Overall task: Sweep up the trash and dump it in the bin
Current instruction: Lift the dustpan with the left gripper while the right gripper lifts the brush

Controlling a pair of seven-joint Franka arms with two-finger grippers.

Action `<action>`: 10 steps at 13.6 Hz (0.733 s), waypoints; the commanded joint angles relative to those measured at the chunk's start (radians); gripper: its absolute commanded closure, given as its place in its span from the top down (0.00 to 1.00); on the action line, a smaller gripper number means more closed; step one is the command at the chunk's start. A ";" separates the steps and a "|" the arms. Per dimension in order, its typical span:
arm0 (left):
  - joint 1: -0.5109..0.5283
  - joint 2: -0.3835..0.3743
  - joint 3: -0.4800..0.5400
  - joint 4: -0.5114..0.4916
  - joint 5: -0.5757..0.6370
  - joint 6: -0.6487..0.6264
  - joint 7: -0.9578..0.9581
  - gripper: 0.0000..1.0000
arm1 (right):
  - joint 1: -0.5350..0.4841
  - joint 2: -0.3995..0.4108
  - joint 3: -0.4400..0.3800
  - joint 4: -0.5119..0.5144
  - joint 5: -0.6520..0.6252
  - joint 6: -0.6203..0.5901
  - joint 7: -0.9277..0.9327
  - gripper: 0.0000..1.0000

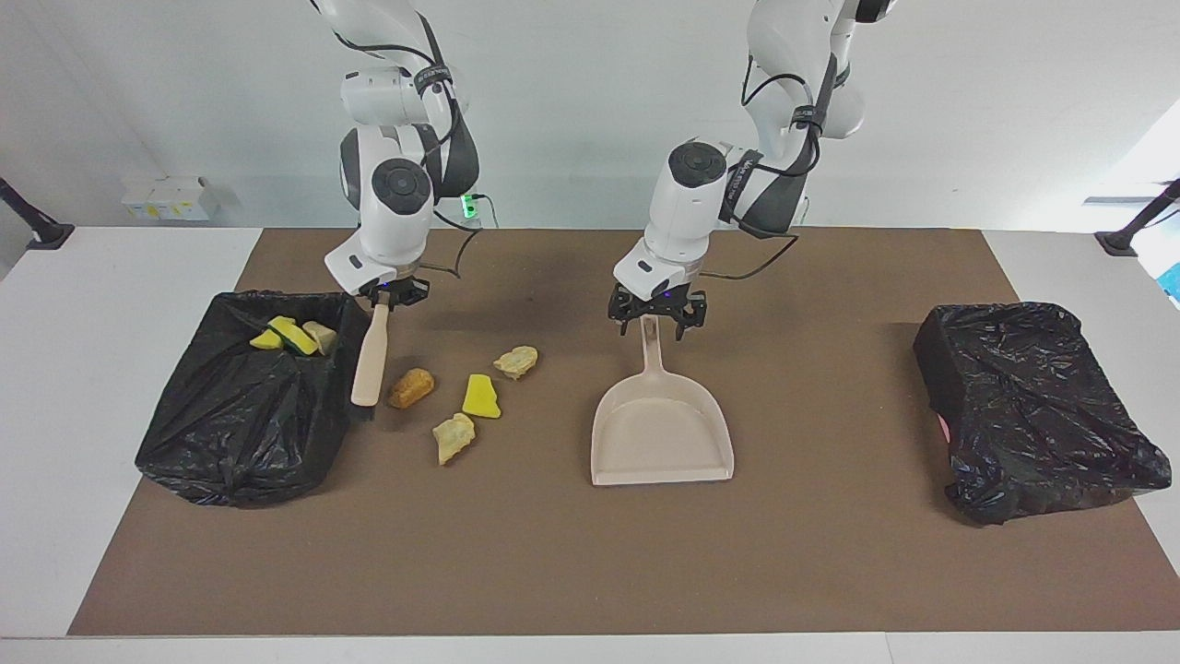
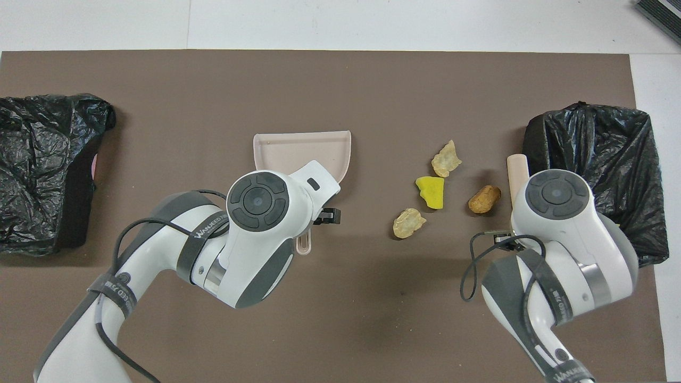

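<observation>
The brush (image 1: pixel 371 358) is gripped by the right gripper (image 1: pixel 385 302) beside the lined bin (image 1: pixel 241 415); the left gripper (image 1: pixel 656 325) jaws are spread over the dustpan (image 1: pixel 660 433) handle

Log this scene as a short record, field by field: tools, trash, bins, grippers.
brush: held by right gripper, bristles down at the mat between the open bin and the orange nugget
dustpan: flat on the mat, empty, handle toward the robots
left gripper: open, well above the dustpan handle's end
loose trash: nugget, yellow wedge, two tan chunks
open bin: some trash inside
second bin: at the left arm's end, bag-covered
</observation>
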 commanded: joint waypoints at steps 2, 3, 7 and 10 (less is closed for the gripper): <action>0.007 -0.014 0.007 -0.040 -0.005 0.036 0.029 1.00 | -0.005 0.056 0.016 0.007 -0.022 0.072 -0.060 0.00; 0.009 -0.014 0.007 -0.042 -0.005 0.039 0.029 1.00 | -0.002 0.056 0.017 0.008 -0.018 0.077 -0.112 0.00; 0.007 -0.002 0.007 -0.046 -0.005 0.049 0.027 1.00 | 0.041 0.059 0.019 0.008 0.049 0.121 -0.283 0.00; 0.006 0.009 0.007 -0.054 -0.005 0.053 0.029 0.97 | 0.076 0.061 0.019 0.010 0.180 0.138 -0.327 0.00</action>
